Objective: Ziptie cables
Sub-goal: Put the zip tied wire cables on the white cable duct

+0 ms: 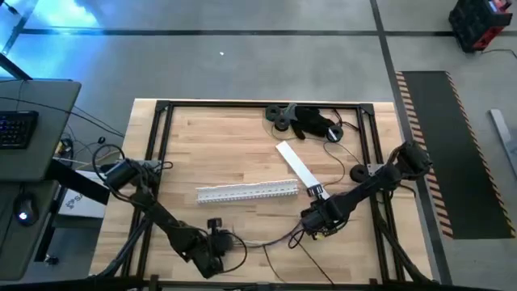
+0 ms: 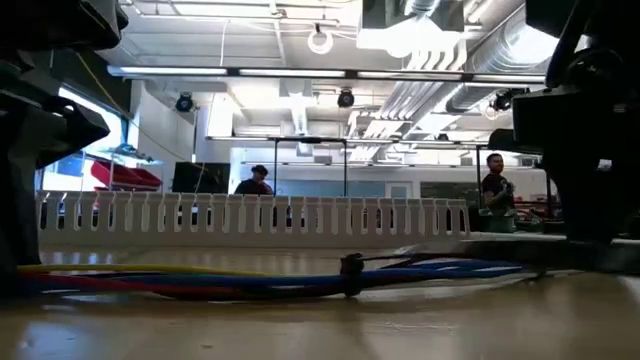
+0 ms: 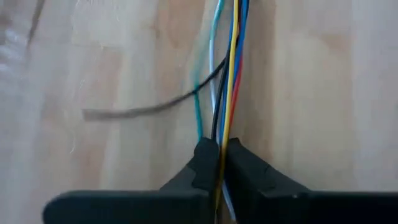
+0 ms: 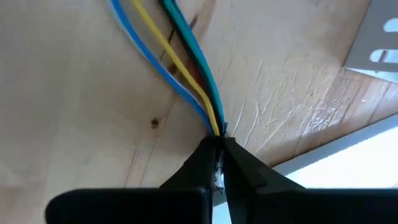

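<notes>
The cables (image 2: 250, 280) are a thin bunch of yellow, blue, red, teal and black wires. They lie low along the table's near part (image 1: 271, 241) between my two grippers. A small black tie (image 2: 350, 268) wraps the bunch near its middle. A dark flat tail (image 3: 143, 110) sticks out sideways from the wires. My left gripper (image 1: 220, 241) is shut on the bunch's left end. My right gripper (image 1: 317, 220) is shut on its right end. My left gripper pinches the bunch of wires (image 3: 219, 134) between its two fingertips (image 3: 205, 155). The wires run straight on from the tips, along the fingers, close over the wood. My right gripper pinches the gathered wires (image 4: 216, 124) between its two fingertips (image 4: 205, 149). From there the wires fan out over the tabletop.
A long white slotted strip (image 1: 246, 191) lies across the table's middle, just beyond the cables. A flat white strip (image 1: 296, 166) lies slanted behind it. A black gadget with its cord (image 1: 311, 121) sits at the far edge. The black frame (image 1: 161, 129) rims the table.
</notes>
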Motion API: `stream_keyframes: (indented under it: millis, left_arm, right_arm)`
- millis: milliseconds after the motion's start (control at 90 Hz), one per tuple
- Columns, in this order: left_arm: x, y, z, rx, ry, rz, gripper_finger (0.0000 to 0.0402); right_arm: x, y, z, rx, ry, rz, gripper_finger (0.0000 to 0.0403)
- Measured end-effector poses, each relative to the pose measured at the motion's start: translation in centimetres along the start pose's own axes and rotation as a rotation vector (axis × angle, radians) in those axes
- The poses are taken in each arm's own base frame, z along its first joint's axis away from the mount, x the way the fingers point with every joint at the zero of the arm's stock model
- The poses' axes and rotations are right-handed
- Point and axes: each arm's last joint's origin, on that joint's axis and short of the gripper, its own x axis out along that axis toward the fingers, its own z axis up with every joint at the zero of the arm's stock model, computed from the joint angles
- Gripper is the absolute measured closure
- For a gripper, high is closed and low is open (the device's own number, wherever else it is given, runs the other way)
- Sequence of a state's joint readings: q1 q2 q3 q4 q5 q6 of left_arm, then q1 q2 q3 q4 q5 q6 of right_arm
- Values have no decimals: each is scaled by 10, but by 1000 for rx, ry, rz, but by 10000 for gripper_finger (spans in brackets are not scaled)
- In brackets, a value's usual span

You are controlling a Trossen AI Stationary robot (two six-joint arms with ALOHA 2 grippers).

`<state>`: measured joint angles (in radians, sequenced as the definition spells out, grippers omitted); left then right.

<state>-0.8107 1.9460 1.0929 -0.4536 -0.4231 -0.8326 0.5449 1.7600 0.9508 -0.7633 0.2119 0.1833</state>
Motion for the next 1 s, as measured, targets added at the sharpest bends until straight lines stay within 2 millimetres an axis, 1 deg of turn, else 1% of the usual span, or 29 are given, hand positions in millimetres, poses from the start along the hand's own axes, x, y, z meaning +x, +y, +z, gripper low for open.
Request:
stream_keyframes:
  millis: [122, 211, 333, 433, 500, 589, 700, 822, 922, 1000]
  left_arm:
    - [-13, 3, -2, 50, -19, 18, 393]
    - [-21, 3, 1, 83, -8, -27, 380]
    - [-31, 4, 7, 86, -8, -91, 334]
    - [-35, 11, 17, 85, -29, -96, 287]
    - [-31, 17, 24, 83, -58, -59, 258]
    - [-19, 26, 28, 83, -72, -16, 223]
    - [-5, 30, 31, 84, -66, -53, 190]
    - [8, 34, 27, 51, -8, -111, 173]
    - [12, 37, 20, 3, 52, -150, 170]
    - [11, 32, 14, -30, 100, -206, 171]
  right_arm:
    - [0, -1, 1, 4, -12, -6, 402]
    - [0, -1, 2, 6, -19, -11, 402]
    - [0, -1, 2, 36, -24, -9, 402]
    - [-1, 0, 2, 58, -28, -8, 402]
    - [-1, 0, 3, 70, -34, -7, 402]
    - [-1, 0, 4, 73, -42, -7, 402]
    - [-1, 0, 4, 75, -51, -6, 402]
    - [-1, 0, 5, 82, -58, -4, 402]
    - [-2, 0, 6, 92, -61, -6, 402]
    - [-2, 0, 5, 110, -61, -2, 402]
